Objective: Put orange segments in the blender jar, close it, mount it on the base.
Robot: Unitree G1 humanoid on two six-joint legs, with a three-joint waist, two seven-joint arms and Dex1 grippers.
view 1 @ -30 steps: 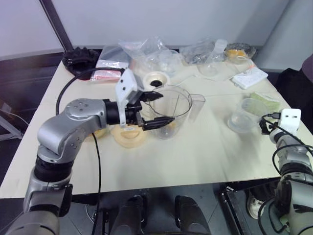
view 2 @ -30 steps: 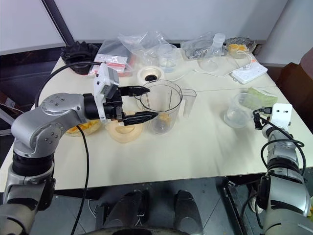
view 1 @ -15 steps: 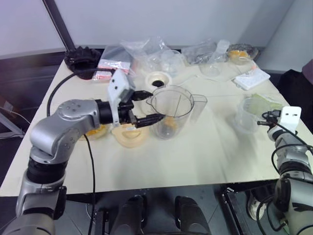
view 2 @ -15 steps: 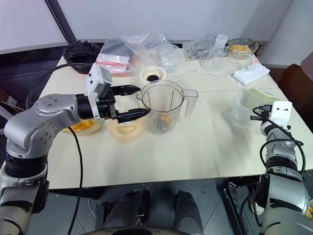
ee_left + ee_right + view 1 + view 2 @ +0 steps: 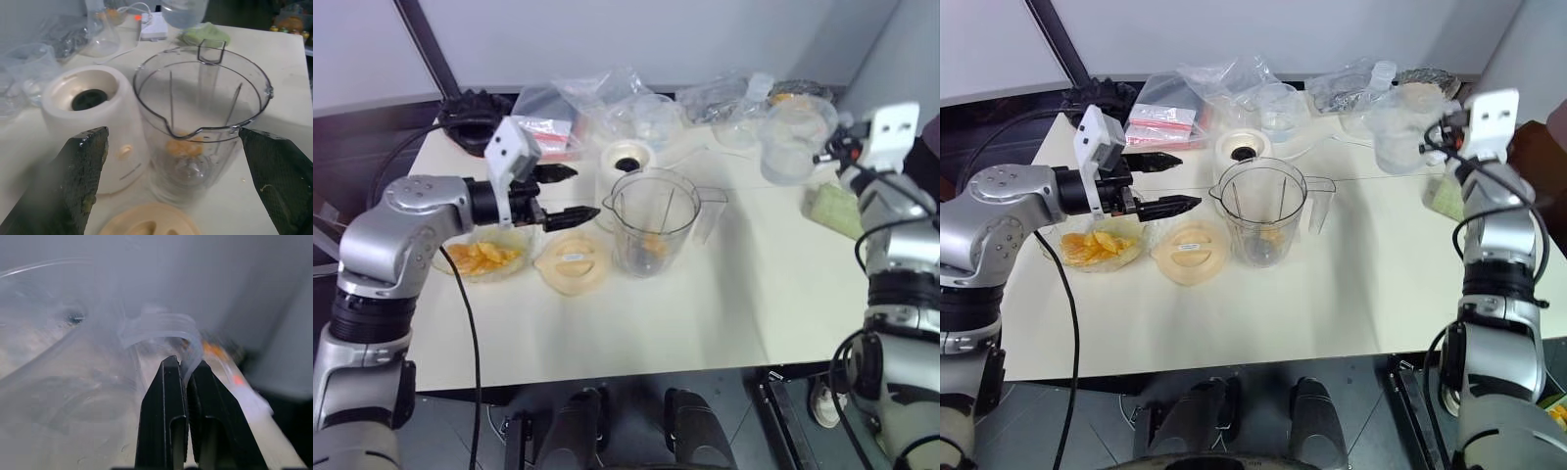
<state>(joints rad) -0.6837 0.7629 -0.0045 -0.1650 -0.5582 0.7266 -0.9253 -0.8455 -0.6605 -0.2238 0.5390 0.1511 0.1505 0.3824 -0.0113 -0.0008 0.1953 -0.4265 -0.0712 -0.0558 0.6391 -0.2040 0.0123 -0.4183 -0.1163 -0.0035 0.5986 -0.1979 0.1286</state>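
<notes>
My left claw hangs released at nine o'clock of the blender jar; right claw clenched on a clear cup.

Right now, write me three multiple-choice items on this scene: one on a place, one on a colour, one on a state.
1. Where does the cream lid lie?
A. On the table beside the blender jar
B. Closed on top of the jar
C. In a person's hand

2. What colour is the base?
A. Black
B. Red
C. Cream-white

3. What state is the left gripper in?
A. Shut on an orange segment
B. Open, nothing between its fingers
C. Shut on the lid

Answers:
1. A: the lid lies flat on the tabletop next to the jar, whose mouth stands uncovered.
2. C: its rounded body is cream-white, with a dark socket on top.
3. B: the left wrist view shows both fingers spread wide with only open space between them.
</notes>
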